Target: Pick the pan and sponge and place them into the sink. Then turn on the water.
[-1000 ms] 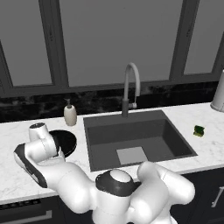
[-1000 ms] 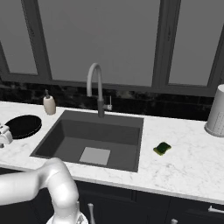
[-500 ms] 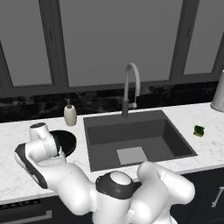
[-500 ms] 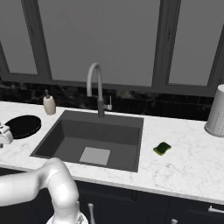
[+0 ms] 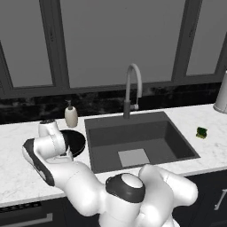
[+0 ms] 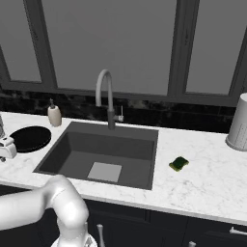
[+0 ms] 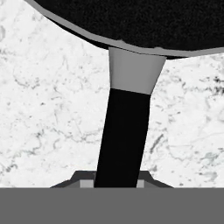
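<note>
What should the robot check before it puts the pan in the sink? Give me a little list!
1. Gripper lined up with the pan handle: ok, the handle runs straight down between the fingertips in the hand view.
2. Fingers closed on the handle: ok, the pan moves along with the hand.
3. Pan on its way to the sink, still left of it: ok.
4. Sink free to take the pan: ok, nothing lies in the basin.
5. Soap bottle out of the way: ok, it stands behind the pan, apart from it.
6. Sponge waiting on the counter right of the sink: ok.
</note>
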